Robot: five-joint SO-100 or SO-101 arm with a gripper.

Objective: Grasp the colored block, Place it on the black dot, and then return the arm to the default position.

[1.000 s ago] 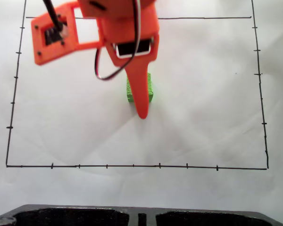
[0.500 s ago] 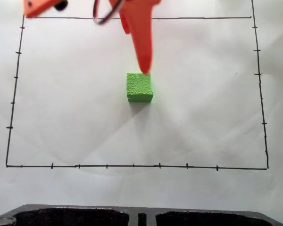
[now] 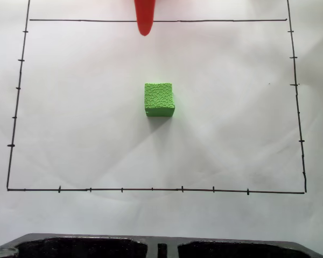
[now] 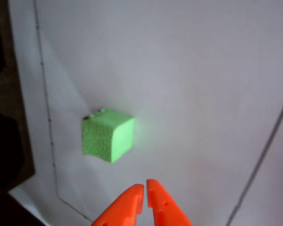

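The colored block [image 3: 159, 99], a bright green pebbled cube, rests on the white paper in the middle of the drawn rectangle, with nothing touching it. In the wrist view the colored block [image 4: 107, 141] lies above and left of my orange gripper [image 4: 145, 187], whose two pointed fingers meet with nothing between them. Tiny dark specks [image 4: 91, 115] show at the cube's upper left edge; the black dot is otherwise hidden. In the fixed view only one orange fingertip [image 3: 144, 24] of the arm reaches in from the top edge, well beyond the cube.
A thin black border line with ticks [image 3: 151, 190] frames the paper. A dark moulded object [image 3: 97, 248] runs along the bottom edge of the fixed view, and dark ground [image 4: 4, 117] lies left of the paper in the wrist view.
The arm has pulled back toward the top edge of the fixed view, from over the cube to almost out of frame. The cube has stayed where it was.
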